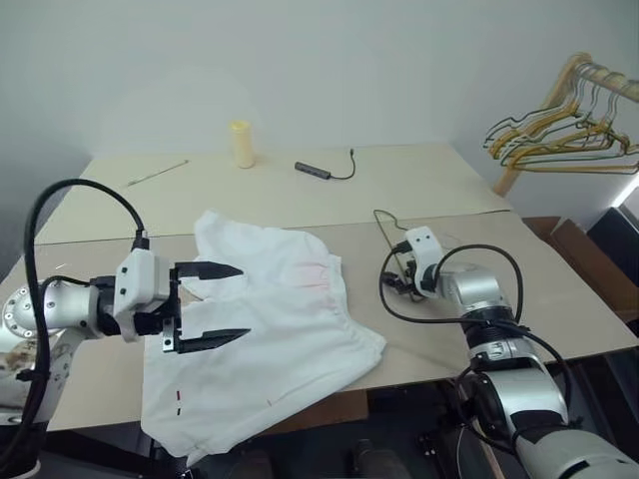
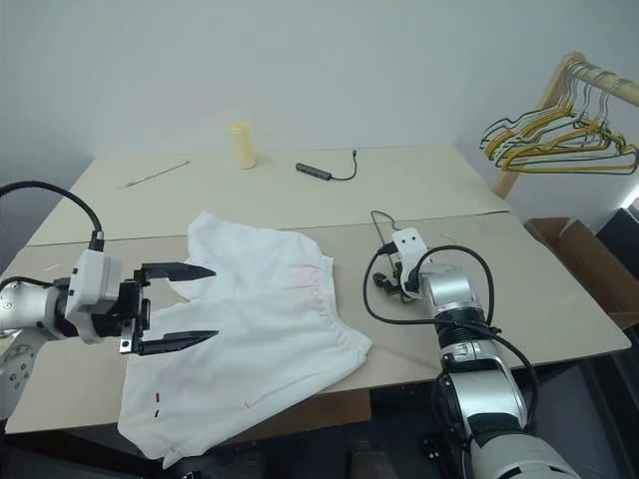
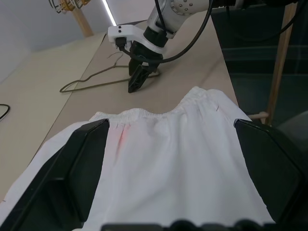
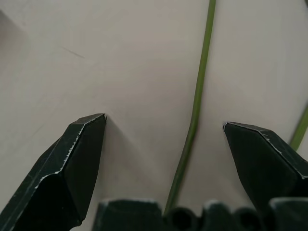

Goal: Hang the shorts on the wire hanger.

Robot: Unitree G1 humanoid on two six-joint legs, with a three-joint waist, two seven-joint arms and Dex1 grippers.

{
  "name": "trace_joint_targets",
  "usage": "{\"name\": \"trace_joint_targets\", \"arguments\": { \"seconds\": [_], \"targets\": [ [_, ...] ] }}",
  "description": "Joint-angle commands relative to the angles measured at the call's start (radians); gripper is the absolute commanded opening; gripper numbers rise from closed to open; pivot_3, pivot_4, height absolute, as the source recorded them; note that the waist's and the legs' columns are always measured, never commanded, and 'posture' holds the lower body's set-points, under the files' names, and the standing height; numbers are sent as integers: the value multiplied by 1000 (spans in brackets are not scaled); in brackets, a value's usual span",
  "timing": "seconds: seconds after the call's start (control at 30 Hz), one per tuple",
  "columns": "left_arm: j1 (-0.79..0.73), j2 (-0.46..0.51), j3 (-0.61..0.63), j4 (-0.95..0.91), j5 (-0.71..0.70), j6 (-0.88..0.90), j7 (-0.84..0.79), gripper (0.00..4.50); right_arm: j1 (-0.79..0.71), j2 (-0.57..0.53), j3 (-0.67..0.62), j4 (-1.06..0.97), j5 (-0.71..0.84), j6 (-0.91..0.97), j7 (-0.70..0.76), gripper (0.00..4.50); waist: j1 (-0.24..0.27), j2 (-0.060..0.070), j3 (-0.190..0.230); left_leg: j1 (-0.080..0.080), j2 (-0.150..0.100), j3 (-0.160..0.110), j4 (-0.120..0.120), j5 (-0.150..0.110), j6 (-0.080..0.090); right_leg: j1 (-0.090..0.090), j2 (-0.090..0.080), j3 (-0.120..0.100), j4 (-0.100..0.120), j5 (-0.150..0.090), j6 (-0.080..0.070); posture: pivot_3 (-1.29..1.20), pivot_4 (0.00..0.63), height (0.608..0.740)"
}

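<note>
The white shorts (image 1: 270, 329) lie spread on the table's near side, waistband to the right and one leg draped over the front edge. My left gripper (image 1: 215, 304) hovers open just above their left part, pointing right; the left wrist view shows the waistband (image 3: 144, 114) between its fingers. The wire hanger (image 3: 96, 82) lies flat on the table right of the shorts, its hook (image 1: 384, 222) toward the right. My right gripper (image 4: 163, 124) is open, tipped down onto the table, and straddles a thin green stretch of the hanger's wire (image 4: 197, 96).
At the back of the table (image 1: 419, 190) stand a yellow cylinder (image 1: 241, 144), a black stick with a cable (image 1: 313, 171) and a thin rod (image 1: 157, 173). A wooden rack with bunched yellow and green hangers (image 1: 569, 135) rises at the far right, above a cardboard box (image 1: 589, 259).
</note>
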Motion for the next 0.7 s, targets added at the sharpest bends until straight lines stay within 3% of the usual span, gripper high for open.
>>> {"name": "trace_joint_targets", "arguments": {
  "seconds": [0.03, 0.17, 0.37, 0.5, 0.7],
  "targets": [
    [-13, -6, -6, -17, -13, -7, -2, 4500, -17, 8, -3, 27, 24, 45, -9, 4452, -4, 0, 0, 1, 0, 0, 0, 0, 0, 1, 0, 0, 0, 0, 0, 4, 0, 740],
    [-28, -18, -21, -17, -9, -16, 1, 4500, -16, 8, 5, 65, 21, 61, -33, 3564, -5, -1, -1, 2, 0, 0, 0, 0, 0, 1, 0, 0, 0, 0, 0, 7, 0, 740],
    [-46, -47, -38, -28, -9, -13, 25, 4500, -16, 4, 16, 76, 13, 61, -68, 1537, -5, -2, -3, 3, 0, 0, 0, 0, 0, 2, 0, 0, 0, 0, 0, 1, 0, 740],
    [-63, -47, -57, -46, -54, 86, 59, 4500, 1, 2, 40, 67, 2, 46, -75, 110, -6, -3, -4, 2, 0, 0, 0, 0, 0, 2, 1, 1, 0, 0, 0, 4, 0, 740],
    [-86, -54, -101, -34, -3, 90, 90, 4500, 8, -2, 39, 39, -2, 32, -118, 18, -6, -4, -5, 3, 0, -1, 0, 0, 0, 2, 1, 1, 0, 0, 0, -2, 0, 740]
  ]
}}
